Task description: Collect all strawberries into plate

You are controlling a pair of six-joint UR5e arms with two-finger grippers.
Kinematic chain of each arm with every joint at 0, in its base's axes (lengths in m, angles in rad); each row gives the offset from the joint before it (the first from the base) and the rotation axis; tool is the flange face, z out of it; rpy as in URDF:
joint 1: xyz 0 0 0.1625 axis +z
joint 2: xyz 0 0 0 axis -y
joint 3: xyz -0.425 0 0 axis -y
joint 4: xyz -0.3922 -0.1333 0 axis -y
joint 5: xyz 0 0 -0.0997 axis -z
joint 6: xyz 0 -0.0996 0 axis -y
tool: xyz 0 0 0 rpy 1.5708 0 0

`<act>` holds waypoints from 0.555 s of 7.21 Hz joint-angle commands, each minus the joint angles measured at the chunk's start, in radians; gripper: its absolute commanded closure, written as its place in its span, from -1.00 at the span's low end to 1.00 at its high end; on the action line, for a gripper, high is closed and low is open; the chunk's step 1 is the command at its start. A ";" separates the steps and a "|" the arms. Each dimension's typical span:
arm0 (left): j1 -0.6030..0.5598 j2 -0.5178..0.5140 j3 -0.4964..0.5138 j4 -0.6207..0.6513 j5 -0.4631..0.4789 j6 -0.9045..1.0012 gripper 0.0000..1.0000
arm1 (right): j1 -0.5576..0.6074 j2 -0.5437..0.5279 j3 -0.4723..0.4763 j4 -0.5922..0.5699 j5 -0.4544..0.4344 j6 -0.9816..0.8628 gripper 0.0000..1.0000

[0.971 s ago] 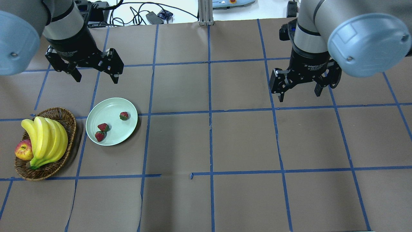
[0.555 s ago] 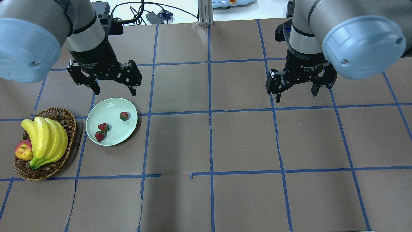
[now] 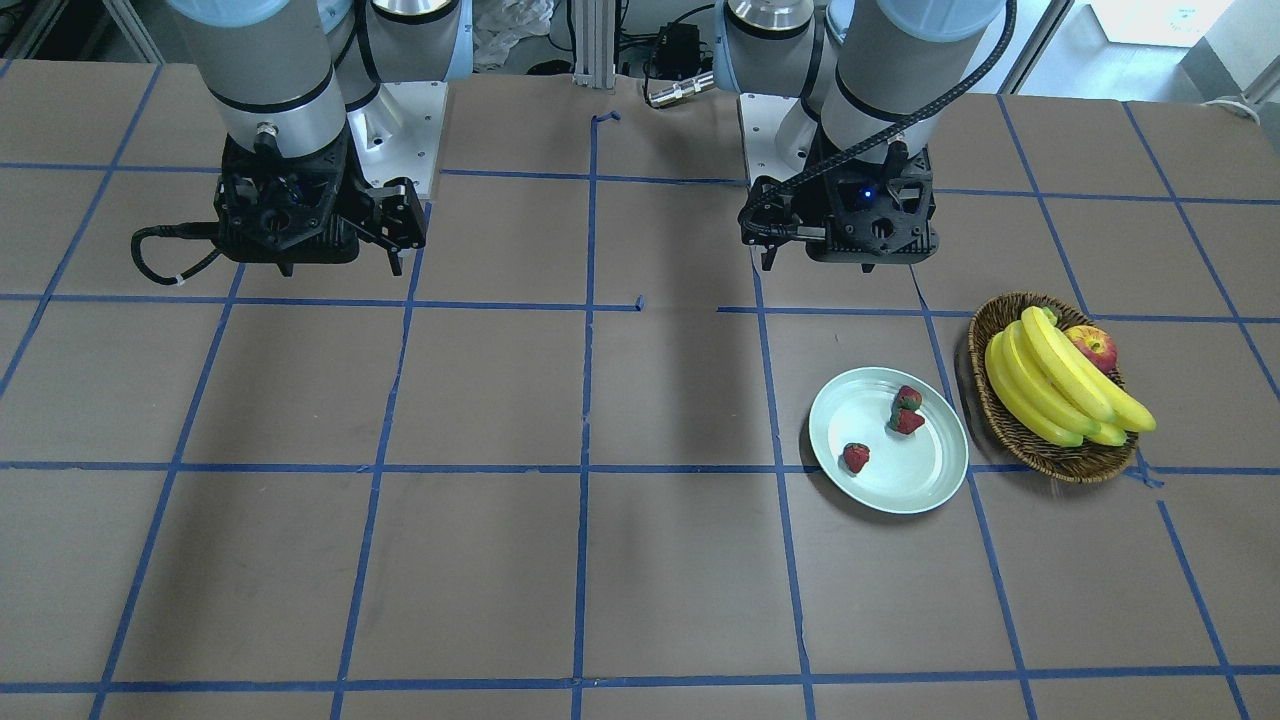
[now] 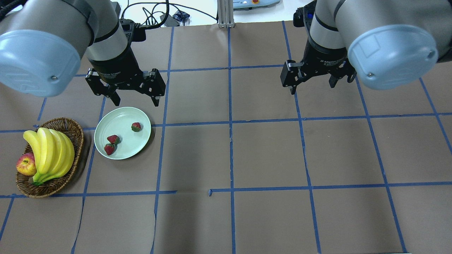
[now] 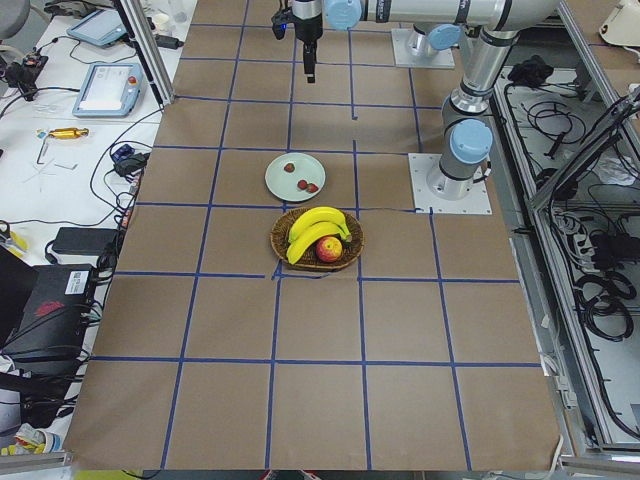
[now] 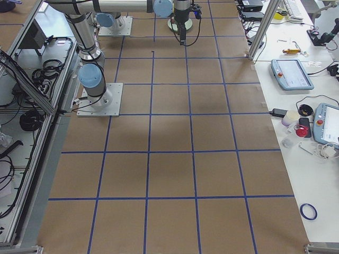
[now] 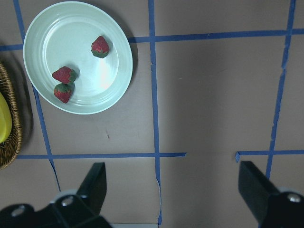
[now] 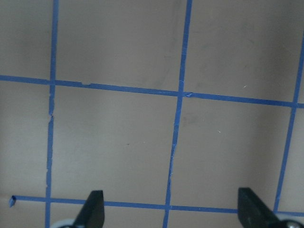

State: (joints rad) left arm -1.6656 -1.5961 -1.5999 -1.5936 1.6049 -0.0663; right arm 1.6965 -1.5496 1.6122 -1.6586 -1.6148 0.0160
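Here, we are hovering our wide-open left gripper [image 4: 136, 102] near the round, pale mint-green plate [image 4: 120, 118] holding three small red strawberries [image 4: 136, 126]; our right gripper [image 4: 312, 88], also wide, is well apart.

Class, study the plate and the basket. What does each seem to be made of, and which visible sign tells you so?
Plate: smooth, glossy pale green with a bright sheen patch. It could be plastic or glazed ceramic; the look leaves that open. Basket: brown, matte woven strands, likely wicker, as the plaited rim shows.
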 commanded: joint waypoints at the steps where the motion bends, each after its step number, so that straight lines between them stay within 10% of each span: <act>1: 0.000 0.005 0.004 0.000 -0.022 0.000 -1.00 | 0.008 -0.004 -0.075 0.144 0.044 -0.017 -1.00; 4: 0.004 0.019 0.005 -0.002 -0.010 0.000 -1.00 | 0.009 0.000 -0.107 0.210 0.026 -0.033 -1.00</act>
State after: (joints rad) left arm -1.6620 -1.5817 -1.5956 -1.5948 1.5923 -0.0660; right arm 1.7046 -1.5525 1.5093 -1.4638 -1.5875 -0.0119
